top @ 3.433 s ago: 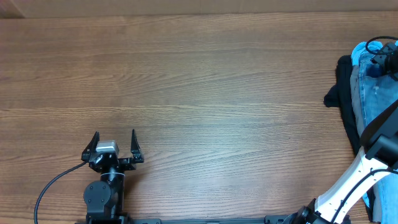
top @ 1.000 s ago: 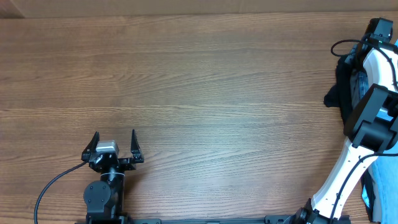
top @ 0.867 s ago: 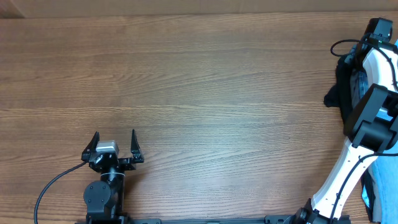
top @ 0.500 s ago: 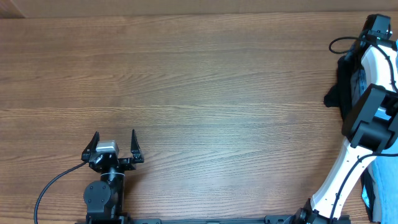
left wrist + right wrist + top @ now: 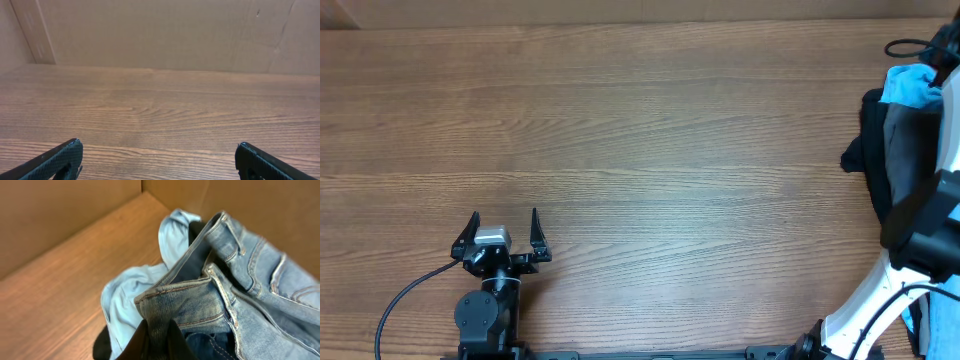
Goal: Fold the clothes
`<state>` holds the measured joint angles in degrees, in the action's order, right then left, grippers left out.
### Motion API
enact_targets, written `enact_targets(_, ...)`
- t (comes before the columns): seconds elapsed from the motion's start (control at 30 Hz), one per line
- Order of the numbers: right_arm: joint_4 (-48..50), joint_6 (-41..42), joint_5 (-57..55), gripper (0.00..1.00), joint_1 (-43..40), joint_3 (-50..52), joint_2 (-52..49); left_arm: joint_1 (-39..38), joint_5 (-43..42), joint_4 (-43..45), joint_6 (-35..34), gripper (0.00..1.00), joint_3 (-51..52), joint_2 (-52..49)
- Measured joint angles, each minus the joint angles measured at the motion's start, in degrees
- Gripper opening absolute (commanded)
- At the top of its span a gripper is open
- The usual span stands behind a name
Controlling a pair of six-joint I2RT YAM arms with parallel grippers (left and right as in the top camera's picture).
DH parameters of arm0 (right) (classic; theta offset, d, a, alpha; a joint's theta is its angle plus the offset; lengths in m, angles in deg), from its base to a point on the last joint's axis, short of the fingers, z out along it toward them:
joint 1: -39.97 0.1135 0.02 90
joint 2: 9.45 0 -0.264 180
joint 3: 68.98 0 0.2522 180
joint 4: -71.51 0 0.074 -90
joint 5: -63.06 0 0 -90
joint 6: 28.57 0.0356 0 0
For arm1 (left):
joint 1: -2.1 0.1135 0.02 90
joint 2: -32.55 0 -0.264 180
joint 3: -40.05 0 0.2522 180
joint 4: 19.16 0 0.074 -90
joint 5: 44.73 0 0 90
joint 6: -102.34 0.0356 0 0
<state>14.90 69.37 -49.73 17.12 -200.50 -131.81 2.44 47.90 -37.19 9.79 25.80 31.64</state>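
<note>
Jeans pinched at waistband by right gripper, jaws clamped on denim, prob so pair could be dragged off pile at table's 3 o'clock. Left gripper parked wide apart at 7 o'clock, nothing held.

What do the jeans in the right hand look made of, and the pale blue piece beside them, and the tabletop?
The jeans: faded blue denim, coarse weave, tan stitching and belt loops. The pale blue piece: thin smooth fabric, soft folds; fibre unclear. The tabletop: wood or wood-look laminate, matte, grained.
</note>
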Motion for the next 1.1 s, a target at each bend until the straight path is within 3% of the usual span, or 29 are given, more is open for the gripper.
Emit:
enact_targets(0.4,-3.3,1.53,1.9,0.04,0.0,0.0,4.68,0.0,0.0,0.0,0.0,1.0,0.0,0.0)
enact_targets(0.9,-2.27,0.15,3.82,0.04,0.79,-0.2,37.18,0.0,0.0,0.0,0.0,1.0,0.0,0.0)
enact_targets(1.1,-2.38,0.46,9.92,0.04,9.94,-0.37,42.18,0.0,0.0,0.0,0.0,1.0,0.0,0.0)
